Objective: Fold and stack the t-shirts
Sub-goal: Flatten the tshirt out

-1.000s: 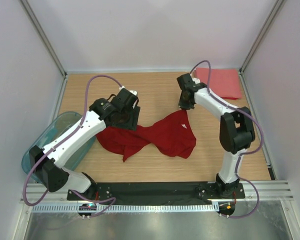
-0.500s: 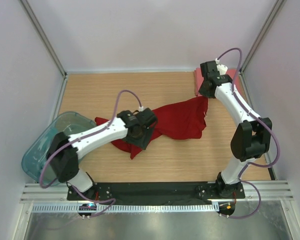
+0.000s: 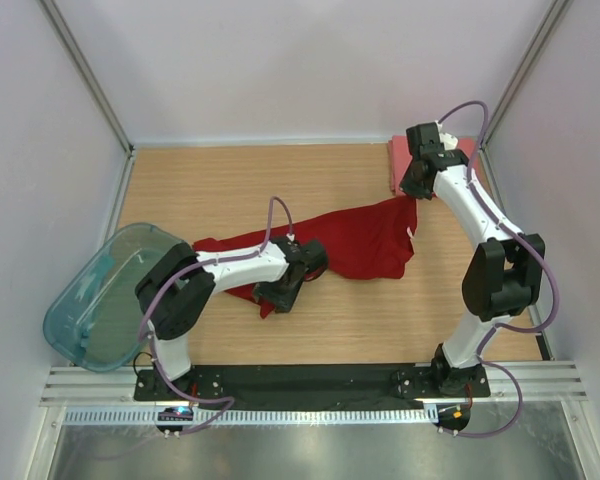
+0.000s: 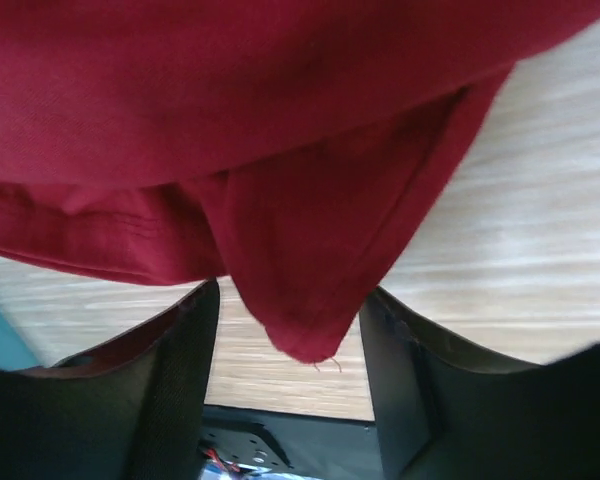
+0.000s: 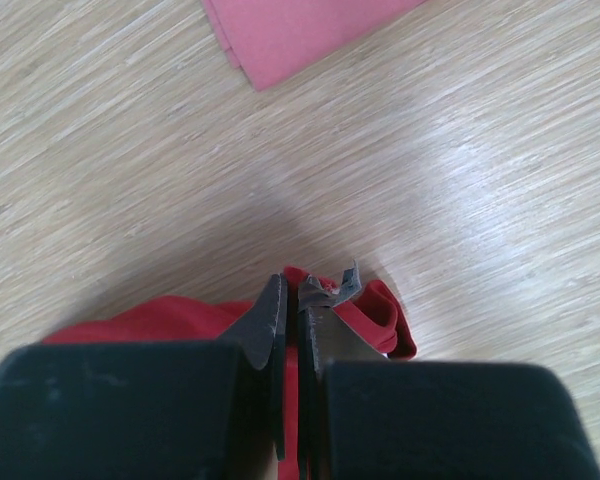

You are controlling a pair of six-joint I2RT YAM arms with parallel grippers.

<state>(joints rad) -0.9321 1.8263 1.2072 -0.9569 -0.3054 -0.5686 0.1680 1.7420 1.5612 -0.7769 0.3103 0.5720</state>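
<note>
The dark red t-shirt [image 3: 360, 240] lies stretched in a band across the table's middle. My right gripper [image 3: 412, 190] is shut on its far right corner, and the right wrist view shows red cloth [image 5: 380, 325] pinched in the closed jaws [image 5: 292, 292]. My left gripper [image 3: 277, 292] hovers over the shirt's near left part. Its jaws [image 4: 290, 292] are about half open, and a corner of the red cloth [image 4: 280, 120] hangs loose between them. The folded salmon-pink t-shirt [image 3: 396, 165] lies at the back right, partly hidden by the right arm, and shows in the right wrist view [image 5: 290, 30].
The translucent teal bin [image 3: 90, 300] sits at the table's left edge, tilted over it. Metal frame posts and white walls close in the left, back and right sides. The black base plate [image 3: 310, 380] runs along the near edge.
My right gripper has carried the red shirt's corner to the back right, beside the pink shirt. My left gripper has moved down towards the table and nearer the front edge.
</note>
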